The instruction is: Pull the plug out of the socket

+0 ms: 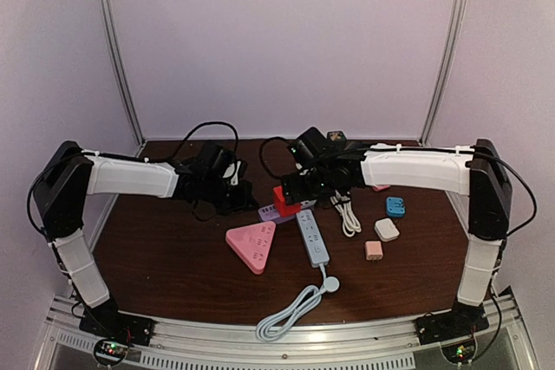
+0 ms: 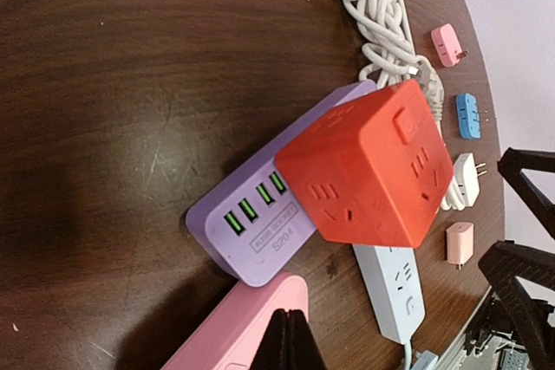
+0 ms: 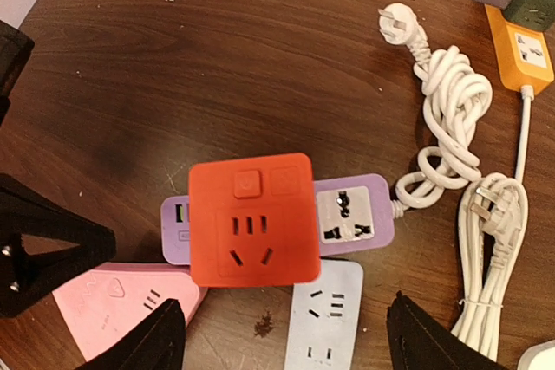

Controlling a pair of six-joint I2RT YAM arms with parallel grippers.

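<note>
A robot lab booth — plain white walls (image 1: pixel 277 32), metal corner posts (image 1: pixel 119 54), a dark wooden table (image 1: pixel 165 257)

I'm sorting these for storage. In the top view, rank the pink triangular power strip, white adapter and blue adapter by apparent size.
1. pink triangular power strip, clearly largest.
2. white adapter and blue adapter: too alike to rank.

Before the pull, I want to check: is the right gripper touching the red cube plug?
Apart. The left wrist view shows the right gripper open, with a clear gap between it and the red cube plug.
</note>
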